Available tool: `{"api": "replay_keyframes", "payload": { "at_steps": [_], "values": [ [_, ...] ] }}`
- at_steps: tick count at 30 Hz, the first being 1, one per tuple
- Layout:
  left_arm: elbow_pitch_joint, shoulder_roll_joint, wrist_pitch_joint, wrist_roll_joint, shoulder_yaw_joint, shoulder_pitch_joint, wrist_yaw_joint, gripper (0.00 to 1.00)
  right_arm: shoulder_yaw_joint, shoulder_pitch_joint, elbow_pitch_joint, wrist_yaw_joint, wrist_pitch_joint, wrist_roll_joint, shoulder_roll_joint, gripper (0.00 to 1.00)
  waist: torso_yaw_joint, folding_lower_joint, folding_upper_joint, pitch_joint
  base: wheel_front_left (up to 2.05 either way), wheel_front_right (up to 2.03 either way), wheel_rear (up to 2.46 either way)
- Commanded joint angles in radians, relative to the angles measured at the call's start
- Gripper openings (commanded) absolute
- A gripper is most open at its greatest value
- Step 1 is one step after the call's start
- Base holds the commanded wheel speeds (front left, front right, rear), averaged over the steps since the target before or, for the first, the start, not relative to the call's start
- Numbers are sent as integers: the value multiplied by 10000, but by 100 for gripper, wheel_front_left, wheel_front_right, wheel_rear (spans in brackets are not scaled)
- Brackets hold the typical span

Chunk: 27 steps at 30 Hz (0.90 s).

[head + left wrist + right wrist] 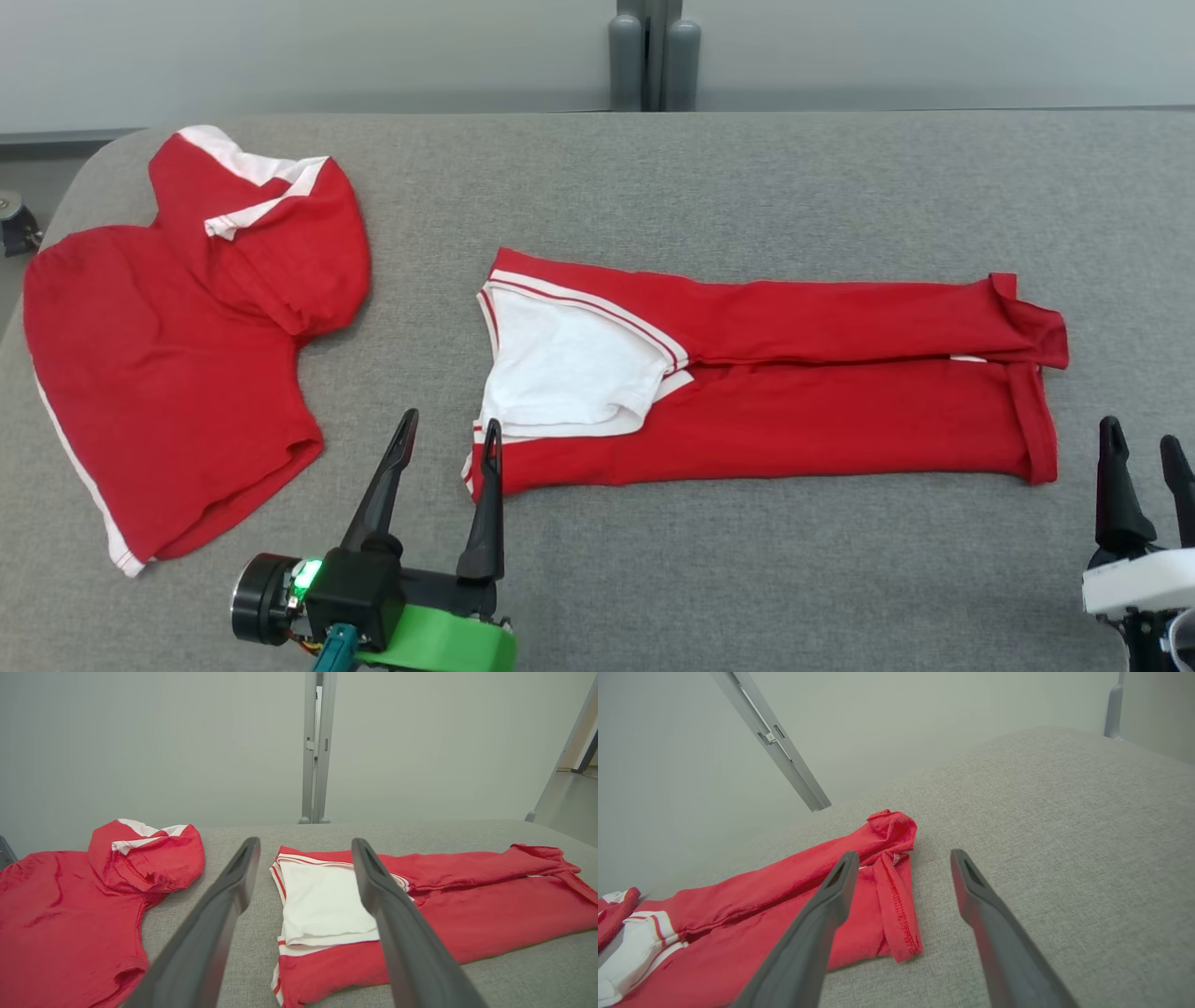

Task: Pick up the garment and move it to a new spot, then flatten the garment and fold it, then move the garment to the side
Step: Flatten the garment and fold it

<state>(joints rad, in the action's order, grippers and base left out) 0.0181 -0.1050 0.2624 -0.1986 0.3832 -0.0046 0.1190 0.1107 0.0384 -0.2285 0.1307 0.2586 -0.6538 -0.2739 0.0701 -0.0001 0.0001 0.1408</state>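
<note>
The garment [822, 411], red with white trim, lies on the grey desk [747, 187] a little right of the middle, laid out as a long flat band running left to right. Its left end is turned back to show a white inner panel [560, 369] edged with thin red and white stripes, and its right end finishes in a rolled, slightly rumpled hem. In the right wrist view that hem end of the garment [738, 933] sits between the fingers, with bare desk beyond it. The left hand [450, 420] is at the garment's near left corner, fingers spread wide and holding nothing; one fingertip overlaps the corner in the head view, though whether it touches the cloth I cannot tell. In the left wrist view the left hand [304, 845] frames the white panel between its open fingers. The right hand [1139, 434] stands near the garment's right end, just beside the hem but apart from it, also wide open and empty. A second garment [168, 373], red with a white-edged hood, lies loosely spread at the desk's left end, well apart from the first. A grey post [653, 56] rises behind the far edge.
</note>
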Motion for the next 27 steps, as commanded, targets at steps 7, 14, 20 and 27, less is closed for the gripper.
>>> {"api": "replay_keyframes", "payload": {
  "at_steps": [7,14,20,27],
  "values": [
    [-88,402,30,528,-231,-29,-642,100,532,-2005,-1489,-1,-737,-312,111,100,710,1,-1,648,0,0,0],
    [-272,516,32,679,-270,-372,-914,100,707,-3577,-3601,-1,-1781,677,-323,100,962,1,-1,1010,0,0,0],
    [-325,542,31,602,-150,-533,-909,100,491,-4266,-5154,-6,-2366,1154,-258,100,1037,1,-1,1216,0,0,0],
    [-360,543,31,465,-72,-596,-740,100,-573,-4161,-5426,28,-2550,799,317,0,951,1,-1,1266,0,0,0]
  ]
}}
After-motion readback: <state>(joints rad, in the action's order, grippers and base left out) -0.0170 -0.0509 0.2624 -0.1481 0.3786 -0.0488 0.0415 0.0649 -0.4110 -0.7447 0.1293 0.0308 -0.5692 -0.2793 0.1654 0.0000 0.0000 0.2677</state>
